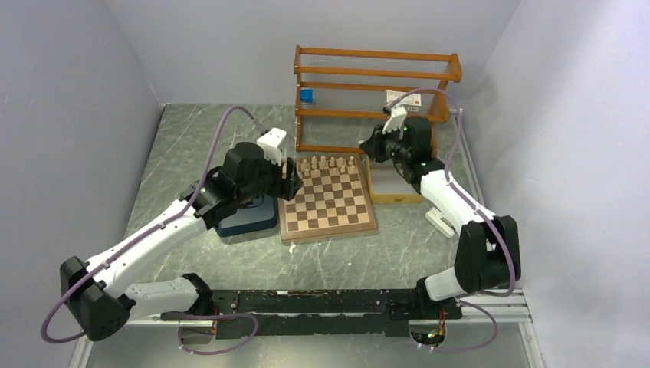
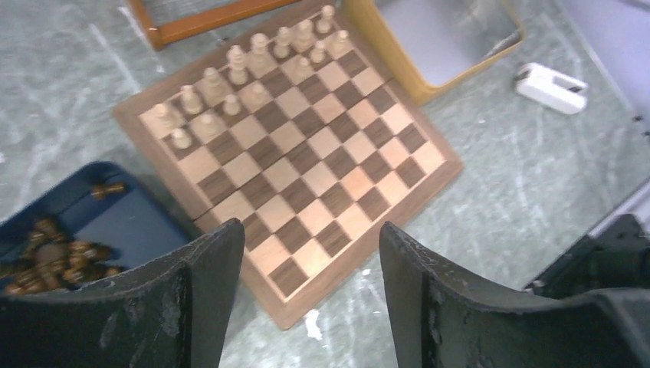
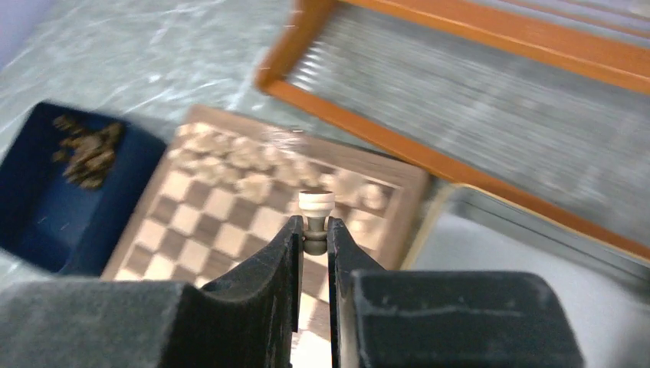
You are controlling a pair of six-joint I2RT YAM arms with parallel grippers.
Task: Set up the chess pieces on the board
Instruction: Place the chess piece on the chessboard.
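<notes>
The left gripper (image 2: 310, 234) has its jaws apart with nothing between them. Just beyond its fingertips lies the board (image 2: 306, 165), with pale pieces (image 2: 238, 65) lined up on its far rows. Left of those jaws, the dark blue tray (image 2: 130, 222) of dark pieces (image 2: 54, 257) is partly cut off by one finger. The right gripper (image 3: 313, 230) pinches a pale piece (image 3: 316, 203) by its stem. The piece's base is in view, and the board beyond it is blurred.

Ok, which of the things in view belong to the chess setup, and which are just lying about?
Job: board; pale pieces on its far rows; pale piece in the right claw; dark pieces in the blue tray; tan tray.
Lying about: wooden rack; blue cube on the rack; small white object.
</notes>
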